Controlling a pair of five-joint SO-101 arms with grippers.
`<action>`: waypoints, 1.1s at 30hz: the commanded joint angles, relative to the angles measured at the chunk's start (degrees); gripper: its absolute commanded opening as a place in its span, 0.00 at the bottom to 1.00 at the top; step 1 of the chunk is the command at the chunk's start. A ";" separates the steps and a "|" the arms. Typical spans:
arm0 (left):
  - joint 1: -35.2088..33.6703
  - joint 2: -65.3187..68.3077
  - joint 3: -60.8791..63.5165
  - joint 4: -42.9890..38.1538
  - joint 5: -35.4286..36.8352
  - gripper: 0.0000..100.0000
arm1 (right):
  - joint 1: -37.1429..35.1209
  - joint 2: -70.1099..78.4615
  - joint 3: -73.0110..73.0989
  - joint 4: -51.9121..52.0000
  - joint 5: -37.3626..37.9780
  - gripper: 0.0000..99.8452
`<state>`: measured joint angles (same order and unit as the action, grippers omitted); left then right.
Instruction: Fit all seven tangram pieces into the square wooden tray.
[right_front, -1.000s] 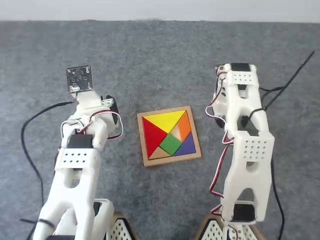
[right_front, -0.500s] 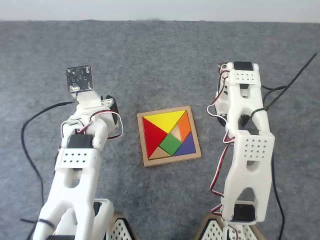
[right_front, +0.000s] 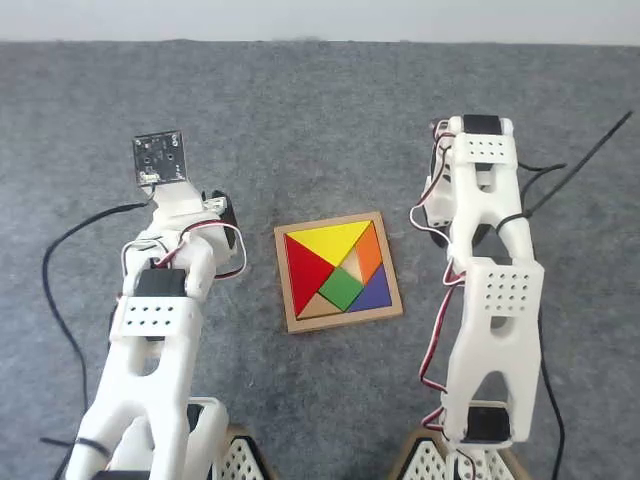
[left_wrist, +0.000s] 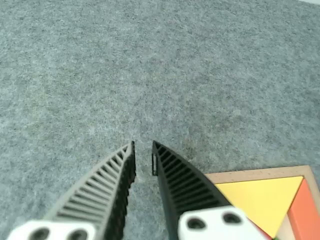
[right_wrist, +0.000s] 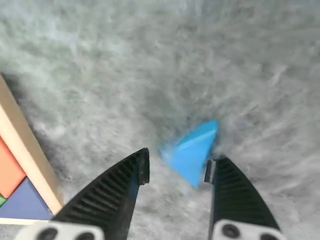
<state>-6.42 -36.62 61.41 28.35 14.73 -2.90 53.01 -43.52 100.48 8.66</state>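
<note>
Two white arms are standing over a grey carpet, the left arm on one side of the square wooden tray and the right arm on the other. Five coloured pieces are sitting inside the tray: a yellow triangle, a red triangle, an orange piece, a green square and a dark blue triangle. Among them two tan patches are showing, and I cannot tell whether they are pieces or bare wood. The light blue triangle is lying outside the tray on the carpet, near its rim. The right gripper is down at the carpet, partly open around that triangle, one finger just beside it and the other apart from it. The left gripper is hanging over bare carpet near a corner of the tray, its fingers drawn almost together, leaving a thin slit with nothing in it.
</note>
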 joint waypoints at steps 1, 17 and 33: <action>0.35 -0.62 -1.98 0.79 -0.53 0.05 | -0.13 -0.40 -2.64 2.24 0.79 0.19; 0.35 -0.62 -1.98 0.79 -0.62 0.05 | 0.04 4.09 -2.99 0.48 0.79 0.19; 0.35 -0.62 -1.98 0.79 -0.62 0.05 | 0.04 4.18 -2.99 0.57 0.79 0.17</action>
<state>-6.42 -36.62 61.41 28.35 14.64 -2.81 56.35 -45.45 100.57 8.66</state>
